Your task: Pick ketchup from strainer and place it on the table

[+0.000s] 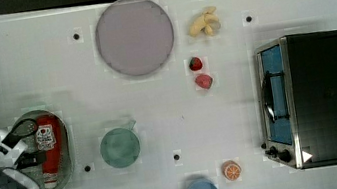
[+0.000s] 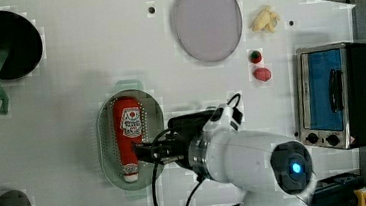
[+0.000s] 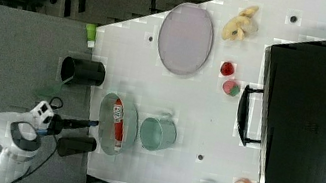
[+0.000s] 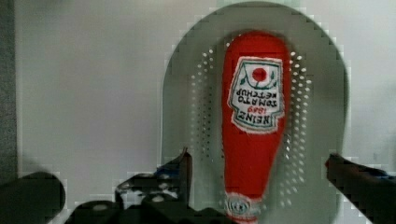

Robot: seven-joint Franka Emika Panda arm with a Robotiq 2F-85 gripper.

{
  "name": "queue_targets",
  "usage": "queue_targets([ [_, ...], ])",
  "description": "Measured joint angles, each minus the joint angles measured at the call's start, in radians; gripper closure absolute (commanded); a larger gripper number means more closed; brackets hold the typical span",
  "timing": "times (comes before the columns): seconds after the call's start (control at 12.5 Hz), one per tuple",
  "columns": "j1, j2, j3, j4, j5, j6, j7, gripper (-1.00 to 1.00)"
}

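The ketchup [image 4: 253, 126] lies flat inside the strainer [image 4: 187, 93] on the counter [image 1: 239, 109], its long axis running along the strainer's length. Its white cap points toward the strainer end nearest the arm, its broad base toward the far end. The gripper [image 4: 259, 168] hovers over the strainer, fingers spread wide on either side of the bottle's neck, holding nothing.

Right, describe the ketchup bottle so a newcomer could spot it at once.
Find the big black toaster oven at the top view's right, then cross the white table to the pale green oval strainer at the top view's left. Lying inside is the slim red squeeze bottle; unlike the small red strawberry, it carries a white printed label and white cap.
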Motion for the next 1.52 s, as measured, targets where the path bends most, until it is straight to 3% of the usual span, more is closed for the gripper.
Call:
queue_targets([
  [0.32,-0.004,0.209,-0.034,-0.010,-0.057,0.172,0.003,-1.00],
  [0.64,-0.002,0.313,-0.065,-0.039,-0.084,0.227,0.012,-1.00],
  [1.04,0.070,0.376,-0.149,0.006,-0.078,0.248,0.016,-1.00],
  [1.12,0.080,0.378,-0.164,0.010,-0.080,0.258,0.017,-0.92],
  [1.36,0.117,0.378,-0.204,0.023,-0.083,0.261,0.020,-0.20],
  [1.52,0.118,0.376,-0.202,0.023,-0.090,0.270,0.021,-0.12],
])
